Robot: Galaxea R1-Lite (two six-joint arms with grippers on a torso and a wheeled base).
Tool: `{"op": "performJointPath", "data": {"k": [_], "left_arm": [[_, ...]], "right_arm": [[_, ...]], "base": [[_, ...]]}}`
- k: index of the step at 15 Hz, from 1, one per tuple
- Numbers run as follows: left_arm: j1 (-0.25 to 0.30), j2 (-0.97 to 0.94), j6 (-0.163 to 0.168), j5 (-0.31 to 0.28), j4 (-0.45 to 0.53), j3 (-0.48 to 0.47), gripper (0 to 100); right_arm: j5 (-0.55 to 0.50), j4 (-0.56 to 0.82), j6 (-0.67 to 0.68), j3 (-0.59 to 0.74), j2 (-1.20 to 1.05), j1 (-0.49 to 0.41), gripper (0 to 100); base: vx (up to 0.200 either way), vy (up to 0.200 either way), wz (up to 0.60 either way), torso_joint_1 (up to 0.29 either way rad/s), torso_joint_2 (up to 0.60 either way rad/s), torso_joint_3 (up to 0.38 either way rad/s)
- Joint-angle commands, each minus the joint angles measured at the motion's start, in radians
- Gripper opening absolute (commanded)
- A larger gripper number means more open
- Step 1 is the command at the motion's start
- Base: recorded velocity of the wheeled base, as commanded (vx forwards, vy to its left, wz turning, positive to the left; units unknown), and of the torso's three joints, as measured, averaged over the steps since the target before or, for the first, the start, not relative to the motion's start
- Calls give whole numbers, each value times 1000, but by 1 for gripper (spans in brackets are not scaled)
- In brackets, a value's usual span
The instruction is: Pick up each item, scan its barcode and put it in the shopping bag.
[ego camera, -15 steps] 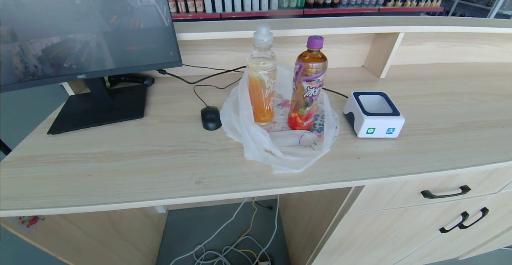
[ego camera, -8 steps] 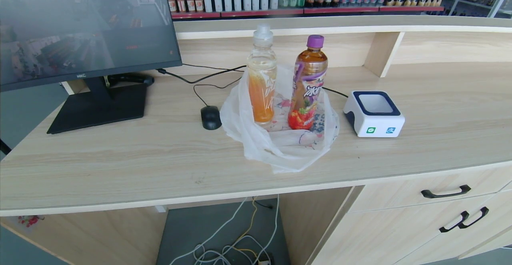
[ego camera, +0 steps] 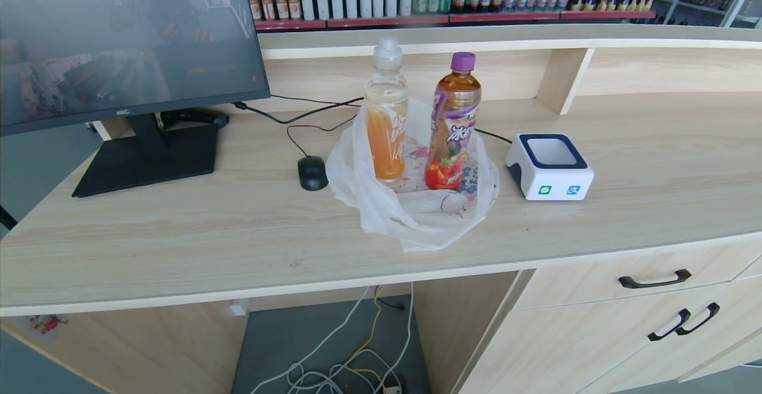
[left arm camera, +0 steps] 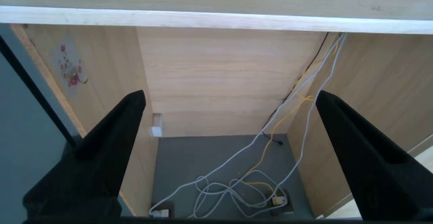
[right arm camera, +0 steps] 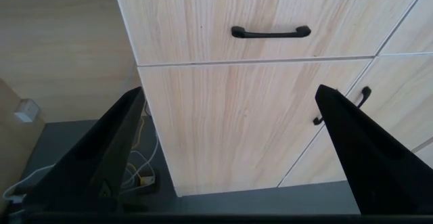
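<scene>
Head view: orange bottle [ego camera: 387,126] and purple-capped bottle [ego camera: 452,126] stand upright inside the shopping bag [ego camera: 417,218] on the counter [ego camera: 178,233], scanner [ego camera: 549,168] just beside. Left wrist view: left gripper [left arm camera: 230,163] spread wide, empty, below counter level. Right wrist view: right gripper [right arm camera: 226,163] spread wide, empty, facing the drawers [right arm camera: 203,28]; bottles judged above both

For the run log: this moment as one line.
items: orange bottle, purple-capped bottle upright in shopping bag | scanner: beside bag, apart | left gripper: open, empty, below counter | right gripper: open, empty, facing drawers

A monitor [ego camera: 119,43] and black mouse [ego camera: 312,172] sit on the counter [ego camera: 178,227]; cables [ego camera: 342,373] lie beneath.
</scene>
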Motion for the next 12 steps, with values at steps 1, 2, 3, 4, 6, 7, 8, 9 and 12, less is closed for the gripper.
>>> {"op": "performJointPath", "data": {"k": [1, 2, 3, 4, 6, 7, 8, 9, 12], "left_arm": [[0, 0, -2, 0, 0, 0, 100], [0, 0, -2, 0, 0, 0, 100], [0, 1, -2, 0, 0, 0, 100], [0, 1, -2, 0, 0, 0, 100], [0, 0, -3, 0, -1, 0, 100], [0, 1, -3, 0, 0, 0, 100], [0, 1, -3, 0, 0, 0, 100], [0, 1, -3, 0, 0, 0, 100], [0, 1, -5, 0, -1, 0, 100]], "right_arm": [[0, 0, -2, 0, 0, 0, 100], [0, 0, -2, 0, 0, 0, 100], [0, 0, -1, 0, 0, 0, 100], [0, 0, -1, 0, 0, 0, 100], [0, 0, -5, 0, 0, 0, 100], [0, 0, -4, 0, 0, 0, 100], [0, 0, -2, 0, 0, 0, 100], [0, 0, 4, 0, 0, 0, 100], [0, 0, 15, 0, 0, 0, 100]], "base": [[0, -200, 0, -2, 2, 2], [0, -200, 0, 22, 2, -7], [0, -200, 0, 22, 12, -2], [0, -200, 0, 7, -2, 7], [0, -200, 0, 0, -2, 5], [0, -200, 0, -2, 2, 7], [0, -200, 0, 2, 12, 7], [0, -200, 0, -7, 12, 7], [0, -200, 0, 2, -2, 2]]}}
